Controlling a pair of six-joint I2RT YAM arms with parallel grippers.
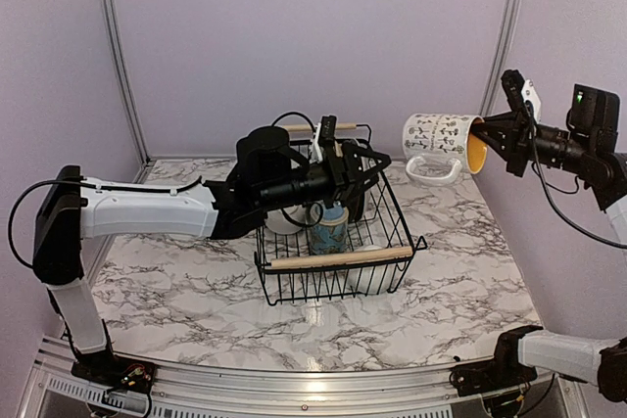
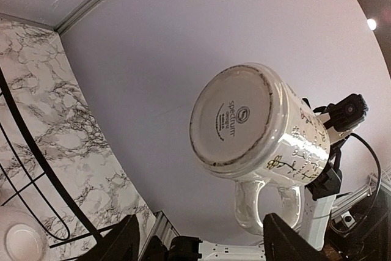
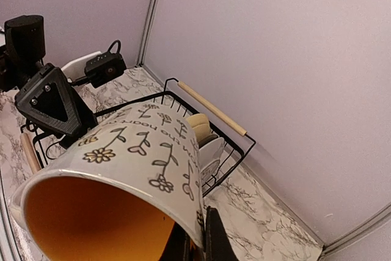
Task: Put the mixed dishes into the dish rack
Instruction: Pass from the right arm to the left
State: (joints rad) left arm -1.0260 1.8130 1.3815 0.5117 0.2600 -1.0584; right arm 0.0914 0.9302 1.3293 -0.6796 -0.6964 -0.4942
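From above, your right gripper (image 1: 484, 144) pinches the rim of the yellow-lined mug (image 1: 441, 134), which lies sideways, up right of the dish rack (image 1: 338, 259), base toward your spread, empty left gripper (image 1: 375, 165); left wrist faces that base squarely; right wrist confirms the pinch.

left gripper (image 2: 201, 224) reaches out level, jaws seemingly apart; right gripper (image 1: 487, 141) raised, clamped.

Marble table (image 1: 176, 291) — dish rack (image 1: 323, 284) on it.

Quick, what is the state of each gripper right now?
Left gripper: open, holding nothing.
Right gripper: closed on the rim of the mug.
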